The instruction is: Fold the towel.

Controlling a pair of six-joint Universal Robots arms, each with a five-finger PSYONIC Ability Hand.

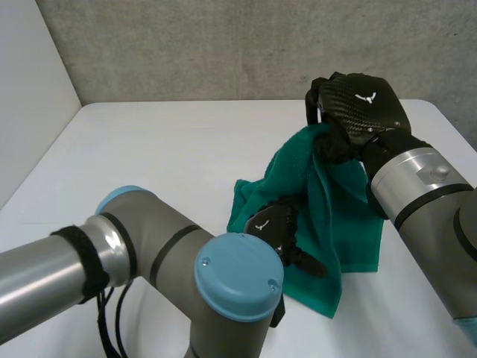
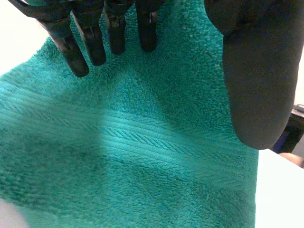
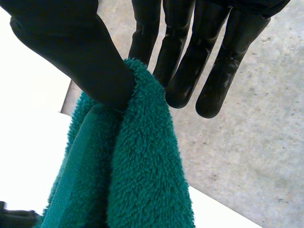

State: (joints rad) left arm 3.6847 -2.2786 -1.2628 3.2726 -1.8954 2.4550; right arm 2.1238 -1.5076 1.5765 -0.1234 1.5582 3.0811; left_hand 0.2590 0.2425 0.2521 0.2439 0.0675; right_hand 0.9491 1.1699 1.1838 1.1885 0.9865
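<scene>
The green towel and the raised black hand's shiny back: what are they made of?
The towel looks like terry cloth: fuzzy pile with a flat woven band. The right hand has a glossy back shell with a fine checked weave, probably carbon fibre, possibly patterned plastic.

Grey arm (image 1: 45,272), lt-blue cap (image 1: 238,277); black robot hand (image 1: 361,104) w/ white logo (image 1: 365,98).

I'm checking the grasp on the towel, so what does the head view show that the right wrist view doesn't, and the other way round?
The head view adds the left hand moving open at the towel's low part, which lies on the white table, with the rest lifted. The right wrist view adds the right hand up close, pinching a fold between thumb and nearest finger, its other fingers straight. Both share the green towel and the right hand holding it up.
</scene>
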